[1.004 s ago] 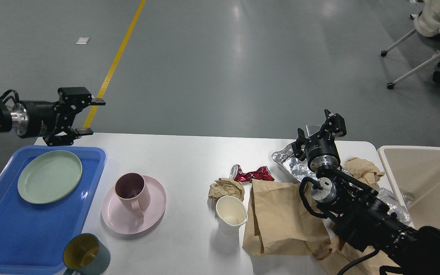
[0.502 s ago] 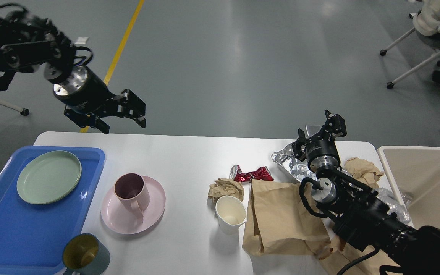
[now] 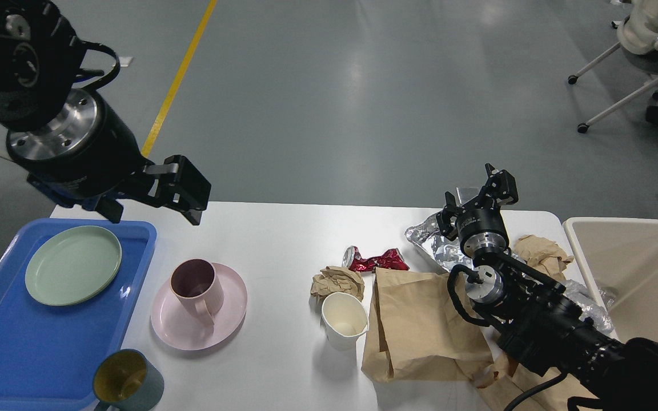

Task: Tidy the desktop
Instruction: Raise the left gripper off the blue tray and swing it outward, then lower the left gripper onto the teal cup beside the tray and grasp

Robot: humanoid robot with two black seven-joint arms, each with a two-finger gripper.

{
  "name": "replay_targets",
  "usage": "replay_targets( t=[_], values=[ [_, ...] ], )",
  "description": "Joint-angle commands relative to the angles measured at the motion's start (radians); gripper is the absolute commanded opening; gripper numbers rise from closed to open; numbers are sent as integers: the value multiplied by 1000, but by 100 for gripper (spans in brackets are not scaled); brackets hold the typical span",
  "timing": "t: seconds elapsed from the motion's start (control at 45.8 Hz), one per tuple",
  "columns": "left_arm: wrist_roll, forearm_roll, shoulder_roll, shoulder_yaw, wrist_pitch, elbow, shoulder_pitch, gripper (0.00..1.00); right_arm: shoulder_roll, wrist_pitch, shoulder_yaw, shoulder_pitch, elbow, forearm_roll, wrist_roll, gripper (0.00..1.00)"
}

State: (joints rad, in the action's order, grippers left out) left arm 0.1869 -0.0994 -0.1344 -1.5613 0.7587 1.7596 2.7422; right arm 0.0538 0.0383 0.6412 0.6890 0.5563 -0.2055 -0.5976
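Note:
The white desktop (image 3: 283,240) holds dishes on the left and litter on the right. A pink mug (image 3: 196,285) stands on a pink saucer (image 3: 232,302). A green plate (image 3: 72,264) lies in the blue tray (image 3: 15,348). A white paper cup (image 3: 344,319), a crumpled brown paper ball (image 3: 337,281), a crushed red can (image 3: 376,261), a brown paper bag (image 3: 420,325) and a foil tray (image 3: 427,240) lie to the right. My left gripper (image 3: 155,212) is open and empty above the desktop's back left edge. My right gripper (image 3: 472,188) is open above the foil tray.
A blue-grey cup with a yellow inside (image 3: 126,381) stands at the front left edge. A beige bin (image 3: 637,268) stands off the desktop's right end. More crumpled brown paper (image 3: 540,251) lies beside it. Office chairs (image 3: 643,51) stand far right.
My left arm has swung up from the far left, then in toward the desktop and nearer the camera, with its gripper still open. The right arm and the objects have not moved.

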Motion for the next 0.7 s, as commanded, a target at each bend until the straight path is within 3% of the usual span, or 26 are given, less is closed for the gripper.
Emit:
replay_targets(
  t=[0.0,0.24,0.393,0.546,0.677],
  values=[
    [29,-3,-10,-37,94,3,4,97,0,0,0,0,0,0,-1,100],
    [29,-11,-34,-72,60,1,-3,97,0,0,0,0,0,0,1,100],
    [20,-8,-59,-82,145,1,2,97,0,0,0,0,0,0,-1,100],
    [12,4,-68,-86,145,3,-2,96,0,0,0,0,0,0,1,100],
    [-29,32,-99,-86,126,1,-47,89,0,0,0,0,0,0,1,100]
  ],
)
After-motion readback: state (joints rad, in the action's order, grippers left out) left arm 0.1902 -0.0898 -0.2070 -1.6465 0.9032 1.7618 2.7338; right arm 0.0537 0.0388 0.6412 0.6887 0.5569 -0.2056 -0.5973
